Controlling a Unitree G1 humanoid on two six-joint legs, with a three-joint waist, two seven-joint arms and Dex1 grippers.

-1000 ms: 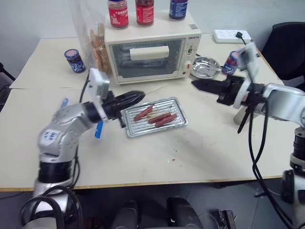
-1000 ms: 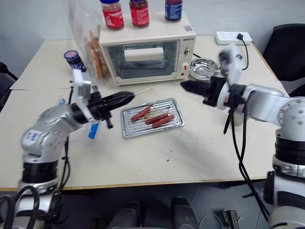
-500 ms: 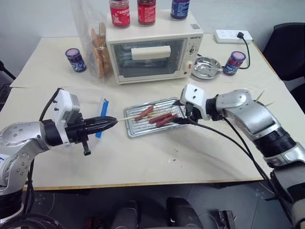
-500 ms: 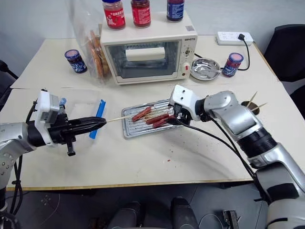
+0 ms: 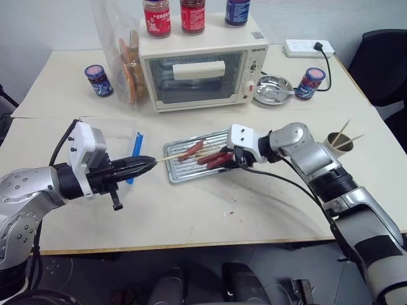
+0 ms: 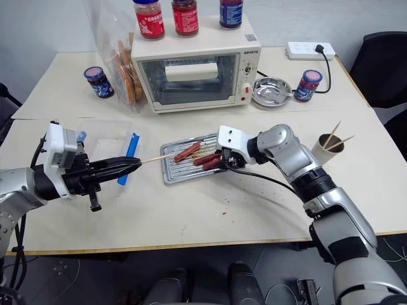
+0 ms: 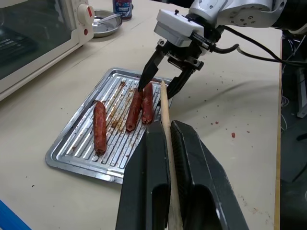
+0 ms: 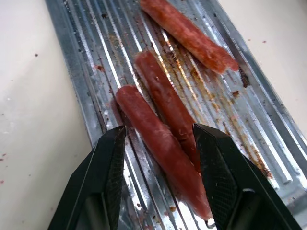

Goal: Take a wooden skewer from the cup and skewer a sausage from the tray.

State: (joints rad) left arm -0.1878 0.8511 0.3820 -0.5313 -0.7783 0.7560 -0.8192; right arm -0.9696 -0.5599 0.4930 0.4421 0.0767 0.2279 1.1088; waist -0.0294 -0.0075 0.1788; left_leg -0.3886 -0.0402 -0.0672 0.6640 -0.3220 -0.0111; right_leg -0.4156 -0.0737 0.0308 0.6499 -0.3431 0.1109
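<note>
My left gripper (image 5: 145, 166) is shut on a wooden skewer (image 7: 165, 115). The stick points level at the silver tray (image 5: 180, 171), its tip just over the tray's left end. Three sausages lie on the ridged floor, one to the left (image 7: 100, 127) and two side by side (image 8: 160, 93). My right gripper (image 8: 160, 130) is down at the tray's right end and open. Its two fingers (image 8: 108, 163) straddle the side-by-side pair without closing on them. The cup (image 5: 335, 141), with a few skewers in it, stands at the table's right edge.
A toaster oven (image 5: 198, 68) with jars on top stands behind the tray, with a bag of biscuits (image 5: 124, 58) beside it. Blue jars (image 5: 98, 79) (image 5: 310, 82), a steel dish (image 5: 273, 89) and a power strip (image 5: 308, 47) sit at the back. A clear box with a blue clip (image 5: 135, 149) lies left of the tray.
My left arm drew back to the left with the skewer. My right arm swung down from beside the steel dish onto the tray, and its gripper now straddles two sausages.
</note>
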